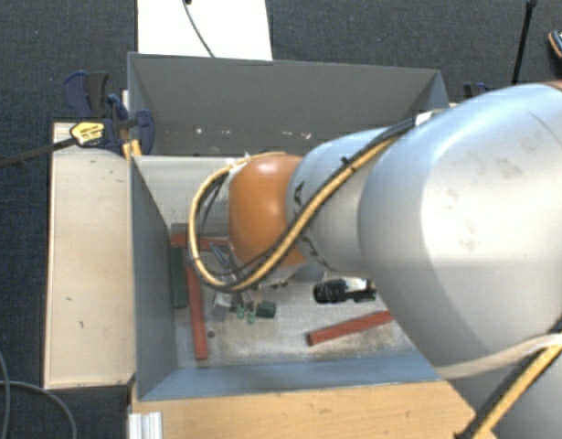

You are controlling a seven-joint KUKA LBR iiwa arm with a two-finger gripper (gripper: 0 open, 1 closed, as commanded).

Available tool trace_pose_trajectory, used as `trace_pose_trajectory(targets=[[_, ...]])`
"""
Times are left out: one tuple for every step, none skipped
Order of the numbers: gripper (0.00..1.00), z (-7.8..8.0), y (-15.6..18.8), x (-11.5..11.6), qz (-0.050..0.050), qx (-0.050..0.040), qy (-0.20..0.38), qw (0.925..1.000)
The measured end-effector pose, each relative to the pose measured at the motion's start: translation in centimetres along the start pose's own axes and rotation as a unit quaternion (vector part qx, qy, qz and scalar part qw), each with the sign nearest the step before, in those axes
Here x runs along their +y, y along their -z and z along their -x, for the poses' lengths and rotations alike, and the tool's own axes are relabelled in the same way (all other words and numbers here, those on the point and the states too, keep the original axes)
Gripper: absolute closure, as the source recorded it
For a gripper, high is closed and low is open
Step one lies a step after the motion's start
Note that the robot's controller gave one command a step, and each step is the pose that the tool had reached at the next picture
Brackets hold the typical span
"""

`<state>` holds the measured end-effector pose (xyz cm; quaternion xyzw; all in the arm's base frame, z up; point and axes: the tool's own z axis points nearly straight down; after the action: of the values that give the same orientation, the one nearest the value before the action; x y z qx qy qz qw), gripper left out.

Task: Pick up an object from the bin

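Arm comes in from the right, its big grey link covering the right half of the bin. Orange cover on the wrist sits over the bin's left-centre, with a yellow-black cable looping round its left side. Gripper pokes out below the cover, low over the bin floor, left part, toward the front wall. Jaws are mostly hidden under the cover and cable, so I can't tell if they are wide, narrow or holding anything.

Nearest things: small dark green piece on the floor just right of the gripper tip; touching or not, can't tell. Long red-brown bar lies along the foot of the left wall, just left of the gripper, running front to back. These two are the likeliest pick candidates by position, with the gripper between them.

Other items: dark green strip against the left wall, beside the bar's rear end. Short reddish piece at back-left, partly behind the cable. Black cylinder lies on its side mid-floor, right of the gripper and apart from it, its pale end pointing right toward the arm. Second red-brown bar lies flat near the front wall, slightly tilted, well apart from the gripper, right end close under the arm link
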<state>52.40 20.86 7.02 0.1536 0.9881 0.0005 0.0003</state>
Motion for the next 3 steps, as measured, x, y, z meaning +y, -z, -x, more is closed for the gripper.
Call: trace_pose_trajectory(targets=[[0.00, 0.0, 0.0, 0.0, 0.000, -0.0001, 0.000, 1.0000], [0.00, 2.6, 0.4, 3.0, 0.001, -0.0024, 0.199, 0.9799], [0.00, 5.3, 0.0, -4.9, -0.002, -0.0004, 0.170, 0.9854]])
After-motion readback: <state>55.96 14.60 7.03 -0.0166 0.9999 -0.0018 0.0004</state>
